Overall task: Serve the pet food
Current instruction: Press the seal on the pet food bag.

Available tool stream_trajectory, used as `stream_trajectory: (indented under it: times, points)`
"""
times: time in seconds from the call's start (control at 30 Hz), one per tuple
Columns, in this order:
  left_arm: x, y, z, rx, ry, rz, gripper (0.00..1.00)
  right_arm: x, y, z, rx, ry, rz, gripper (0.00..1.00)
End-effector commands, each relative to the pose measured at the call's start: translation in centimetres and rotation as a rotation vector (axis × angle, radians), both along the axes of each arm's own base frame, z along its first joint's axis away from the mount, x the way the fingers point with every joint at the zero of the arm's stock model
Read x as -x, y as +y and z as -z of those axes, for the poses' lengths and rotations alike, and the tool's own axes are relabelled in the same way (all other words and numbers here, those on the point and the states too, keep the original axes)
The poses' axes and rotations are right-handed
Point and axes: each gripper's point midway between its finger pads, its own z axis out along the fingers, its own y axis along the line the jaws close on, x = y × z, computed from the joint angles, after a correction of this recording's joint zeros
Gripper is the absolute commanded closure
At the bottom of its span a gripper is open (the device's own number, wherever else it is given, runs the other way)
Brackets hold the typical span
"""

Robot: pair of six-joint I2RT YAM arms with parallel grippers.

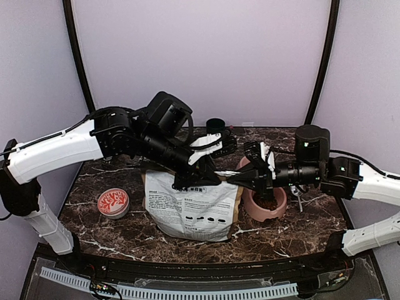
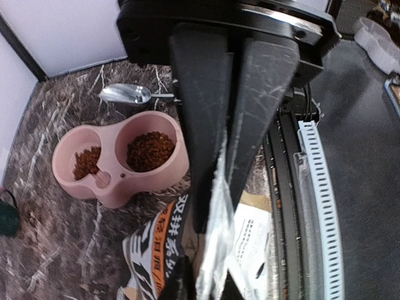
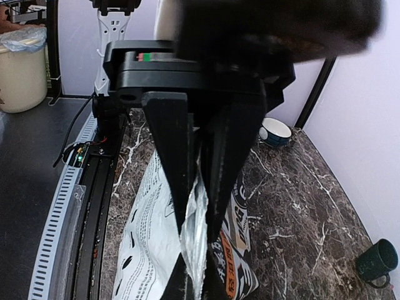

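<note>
Pet food point(image 2: 150, 150): reddish-brown pellets sit in both wells of the pink bowl point(image 2: 159, 187). The heap is fuller in the well nearer the bag point(image 1: 190, 209) and thinner in the other well. The overhead view shows pellets in one well only; the other is hidden behind the right arm.

Food relative to fingers: it lies apart from both pairs, down in the bowl and off to one side of the left fingers point(image 2: 203, 112).

Left gripper point(image 2: 219, 187): jaws narrow, pinching the bag's top edge, with crinkled foil lining between the tips.

Right gripper point(image 3: 199, 209): fingers point(image 3: 172, 150) likewise drawn close on the same top edge, from the bowl's side.

The bag stands just beside the bowl, printed face toward the arm bases.

A metal scoop point(image 2: 125, 94) lies on the marble table point(image 1: 300, 228), on the side of the bowl away from the bag.

A red-patterned dish point(image 1: 113, 202) sits beyond the bag from the bowl.
</note>
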Motion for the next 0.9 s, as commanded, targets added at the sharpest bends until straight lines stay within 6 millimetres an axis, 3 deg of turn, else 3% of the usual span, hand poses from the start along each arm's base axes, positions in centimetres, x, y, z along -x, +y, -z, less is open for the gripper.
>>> stream_trajectory:
  times: [0.0,0.37,0.57,0.87]
  points:
    - [-0.2,-0.1,0.8,-0.011,-0.030,0.007,0.97,0.6,-1.0,-7.3,-0.218,-0.144,0.009,1.00]
    - [-0.6,1.5,0.4,-0.022,-0.077,-0.035,1.00,0.6,-2.4,-6.7,-0.212,-0.154,0.048,1.00]
    - [-0.4,1.1,-0.6,0.017,-0.069,-0.028,0.81,0.8,-2.0,-6.4,-0.206,-0.128,0.029,1.00]
    - [0.4,-0.6,-1.9,0.106,-0.019,0.011,0.76,0.7,-1.6,-6.6,-0.213,-0.115,0.022,1.00]
